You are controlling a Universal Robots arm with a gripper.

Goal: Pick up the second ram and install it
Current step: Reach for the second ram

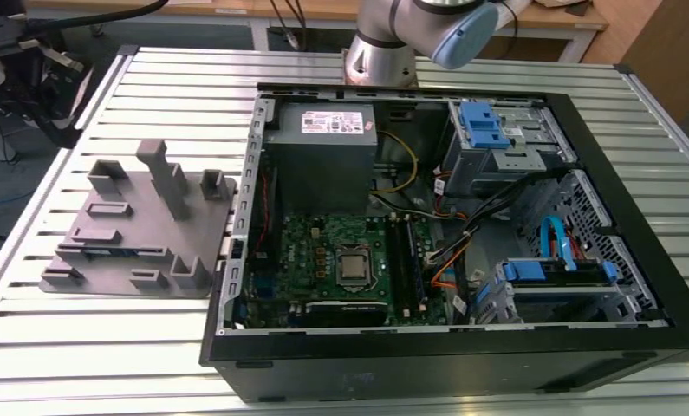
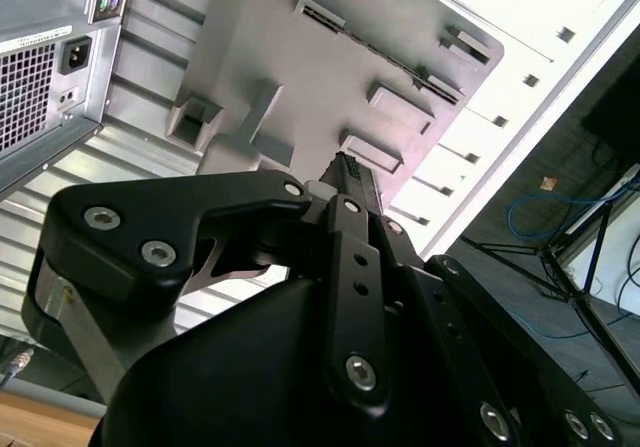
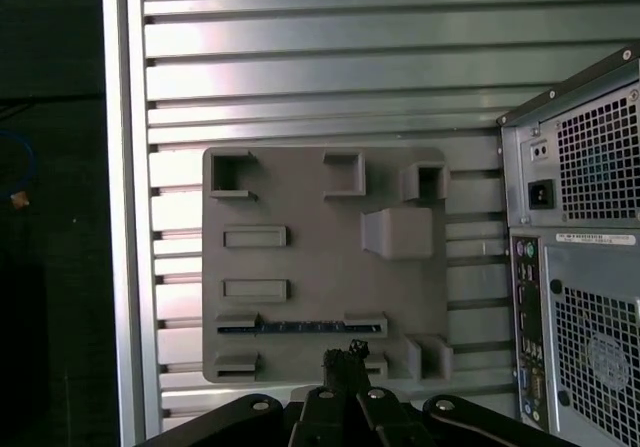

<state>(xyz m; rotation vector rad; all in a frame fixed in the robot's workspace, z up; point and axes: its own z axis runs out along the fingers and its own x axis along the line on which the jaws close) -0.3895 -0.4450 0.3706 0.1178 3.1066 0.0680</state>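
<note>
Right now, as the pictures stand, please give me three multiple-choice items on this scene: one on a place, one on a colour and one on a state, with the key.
1. Where does the fixture plate lie, relative to the computer case?
A) inside it
B) on the exterior view's left of it
C) on the exterior view's right of it

2. What colour is the fixture plate?
A) grey
B) red
C) yellow

3. In what state is the second ram?
A) lying inside the computer case
B) lying loose beside the fixture plate
C) held in a slot of the fixture plate

Key:
1 B, the exterior view shows the plate beside the case's left wall.
2 A, it is plain grey in every view.
3 C, the first wrist view shows its blue-green edge between two holders on the plate.
</note>
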